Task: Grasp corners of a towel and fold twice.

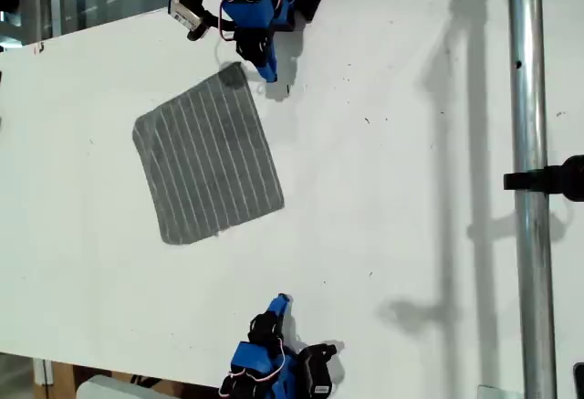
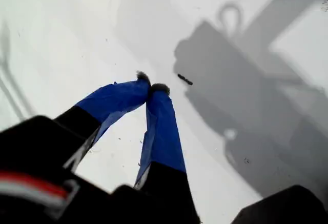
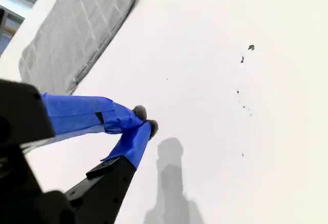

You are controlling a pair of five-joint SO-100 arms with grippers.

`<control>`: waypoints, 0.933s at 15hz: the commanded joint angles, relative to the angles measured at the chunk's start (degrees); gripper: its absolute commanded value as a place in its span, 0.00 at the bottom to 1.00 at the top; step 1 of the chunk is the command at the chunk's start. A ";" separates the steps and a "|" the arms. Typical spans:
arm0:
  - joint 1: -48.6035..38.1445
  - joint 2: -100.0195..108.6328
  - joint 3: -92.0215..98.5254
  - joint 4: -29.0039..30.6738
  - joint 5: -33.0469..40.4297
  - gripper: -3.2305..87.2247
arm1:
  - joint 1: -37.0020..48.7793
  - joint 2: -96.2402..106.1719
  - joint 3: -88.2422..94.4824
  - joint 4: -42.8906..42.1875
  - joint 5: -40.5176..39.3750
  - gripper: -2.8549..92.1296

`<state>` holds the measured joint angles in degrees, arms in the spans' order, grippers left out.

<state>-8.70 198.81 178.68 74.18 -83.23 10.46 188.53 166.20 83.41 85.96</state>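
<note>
White table (image 1: 411,189) took up most of the exterior view. A metal pole (image 1: 529,189) ran top to bottom at the exterior view's right.

The towel (image 1: 208,160) lay flat and unfolded on the table, toward the exterior view's upper left. We saw it turned at an angle to the table edges. Its pale stripes ran from the exterior view's top down toward the lower right. It was roughly square, so we couldn't call a long axis. Its top corner (image 1: 233,76) sat just beside my first gripper (image 1: 270,74).

My first gripper (image 2: 152,86) had its jaws closed tip to tip on nothing, over bare table. A small dark mark (image 2: 185,79) sat near the tips.

My second gripper (image 1: 282,300) was at the exterior view's bottom edge, well apart from the towel (image 3: 77,24). We saw its jaws (image 3: 145,120) closed as well, holding nothing, over bare table.
</note>
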 commanded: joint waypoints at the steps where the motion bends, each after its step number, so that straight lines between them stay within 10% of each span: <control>1: -0.26 0.26 0.09 -0.09 0.35 0.01 | 0.18 0.26 -1.41 -2.64 -0.88 0.03; 7: 0.53 0.26 0.09 -0.09 1.67 0.00 | -0.97 0.26 -5.54 0.18 -0.62 0.03; 14: 0.26 0.26 0.00 -0.09 2.90 0.00 | 26.72 -58.62 -62.05 15.82 -37.00 0.05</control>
<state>-8.70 198.81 178.68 74.18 -80.51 31.99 143.35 120.06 93.87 54.58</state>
